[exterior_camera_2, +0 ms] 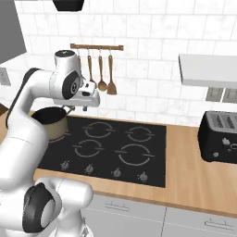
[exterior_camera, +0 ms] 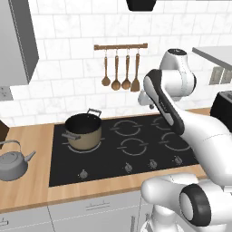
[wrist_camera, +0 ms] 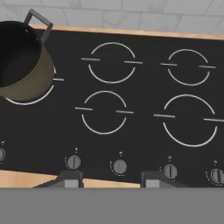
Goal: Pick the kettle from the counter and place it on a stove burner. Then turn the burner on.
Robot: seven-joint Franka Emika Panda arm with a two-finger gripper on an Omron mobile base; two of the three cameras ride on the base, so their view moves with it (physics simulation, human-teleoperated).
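Note:
The small grey kettle (exterior_camera: 12, 163) stands on the wood counter (exterior_camera: 31, 136) left of the black cooktop, its wire handle upright. My gripper (wrist_camera: 110, 180) hangs open and empty high above the cooktop's middle, far to the right of the kettle; it also appears as the gripper (exterior_camera: 151, 107) and the gripper (exterior_camera_2: 78, 109) in the base views. Several ring-marked stove burners lie below it, among them the front middle burner (wrist_camera: 104, 112), the large right burner (wrist_camera: 189, 120) and the rear burner (wrist_camera: 112, 62). None of these three carries anything.
A tan pot (wrist_camera: 19, 65) with a black rim occupies the left burner. A row of knobs (wrist_camera: 119, 166) runs along the cooktop's front edge. Wooden utensils (exterior_camera: 120, 72) hang on the wall rail. A black toaster (exterior_camera_2: 220, 136) stands on the right counter.

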